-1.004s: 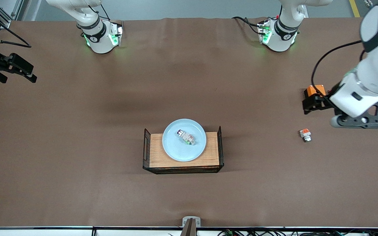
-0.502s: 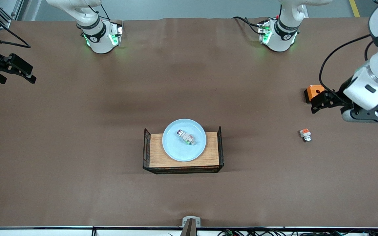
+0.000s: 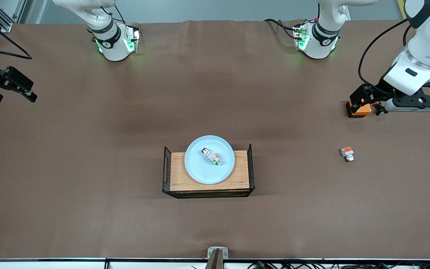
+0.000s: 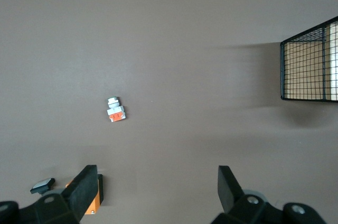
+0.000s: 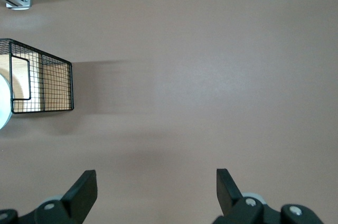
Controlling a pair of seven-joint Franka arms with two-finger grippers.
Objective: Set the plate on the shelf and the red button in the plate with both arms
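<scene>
The plate (image 3: pixel 209 160) sat on the wooden tray (image 3: pixel 208 172) at the middle of the table (image 3: pixel 88 168), with the red button (image 3: pixel 211 156) lying in it. The left pincer (image 4: pixel 156 189) hung spread and empty over the table at the left arm's end, high above the orange box (image 3: pixel 358 109); a small white piece with an orange top (image 3: pixel 347 153) lay at about six o'clock from that box. The right pincer (image 5: pixel 155 188) hung spread and empty over the right arm's end.
</scene>
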